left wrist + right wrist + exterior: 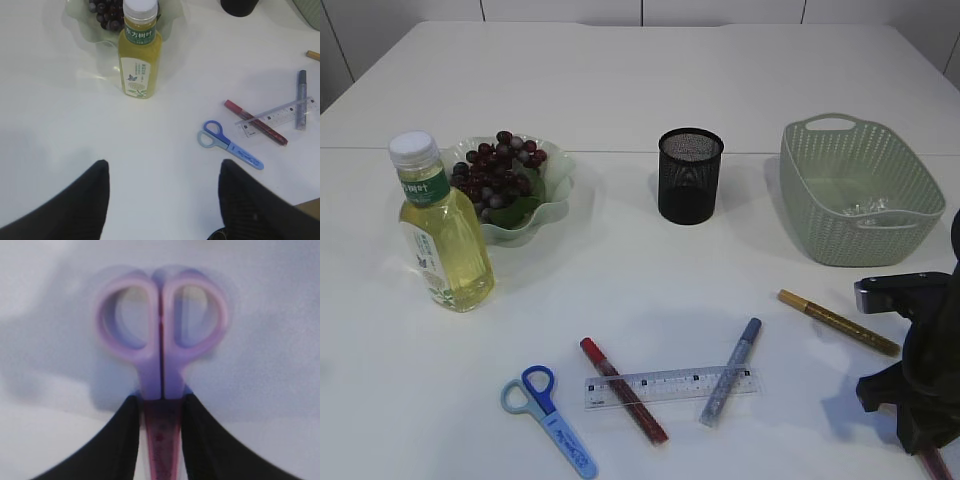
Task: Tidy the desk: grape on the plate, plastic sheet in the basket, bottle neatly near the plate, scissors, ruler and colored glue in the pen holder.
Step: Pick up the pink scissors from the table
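Here, the right hand (160, 412) pinches smooth, round-looped pink scissors (161, 347).

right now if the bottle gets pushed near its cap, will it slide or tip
Probably tip: the bottle is tall and narrow, standing upright on a small base. It looks nearly full of yellow liquid, so likely heavy for its size. Its smooth sides may be slippery; a low push would likely slide it.

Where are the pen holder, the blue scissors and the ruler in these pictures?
pen holder (690, 180), exterior view, on its black mesh wall.
blue scissors (216, 139), left wrist view, where the two finger rings meet.
ruler (670, 386), exterior view, on the middle of its clear strip.
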{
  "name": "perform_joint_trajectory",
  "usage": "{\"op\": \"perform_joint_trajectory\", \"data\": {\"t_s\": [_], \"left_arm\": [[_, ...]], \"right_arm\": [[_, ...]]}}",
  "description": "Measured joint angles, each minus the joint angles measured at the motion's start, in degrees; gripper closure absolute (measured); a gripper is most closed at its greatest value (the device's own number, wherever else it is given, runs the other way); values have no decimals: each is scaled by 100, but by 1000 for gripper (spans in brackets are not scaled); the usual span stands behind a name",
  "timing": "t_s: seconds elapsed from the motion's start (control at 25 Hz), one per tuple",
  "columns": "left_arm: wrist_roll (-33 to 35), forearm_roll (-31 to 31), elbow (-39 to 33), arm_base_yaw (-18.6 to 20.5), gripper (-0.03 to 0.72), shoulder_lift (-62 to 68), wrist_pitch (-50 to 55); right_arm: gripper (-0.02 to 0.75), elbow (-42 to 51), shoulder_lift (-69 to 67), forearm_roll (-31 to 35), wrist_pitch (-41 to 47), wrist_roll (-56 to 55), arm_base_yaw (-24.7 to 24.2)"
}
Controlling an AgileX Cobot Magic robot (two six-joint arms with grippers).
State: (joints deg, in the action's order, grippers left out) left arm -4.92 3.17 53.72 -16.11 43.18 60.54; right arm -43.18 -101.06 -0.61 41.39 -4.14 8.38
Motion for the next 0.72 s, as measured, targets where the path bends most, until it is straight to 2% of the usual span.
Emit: {"op": "perform_joint_trajectory", "data": {"t_s": [0.2, 0.72], "left_arm": [[0, 34, 0, 0, 190, 0, 0], [0, 79, 0, 0, 190, 0, 2]], "right_arm": [[524, 0, -12, 0, 0, 0, 0], [526, 0, -12, -21, 0, 60, 0]]}}
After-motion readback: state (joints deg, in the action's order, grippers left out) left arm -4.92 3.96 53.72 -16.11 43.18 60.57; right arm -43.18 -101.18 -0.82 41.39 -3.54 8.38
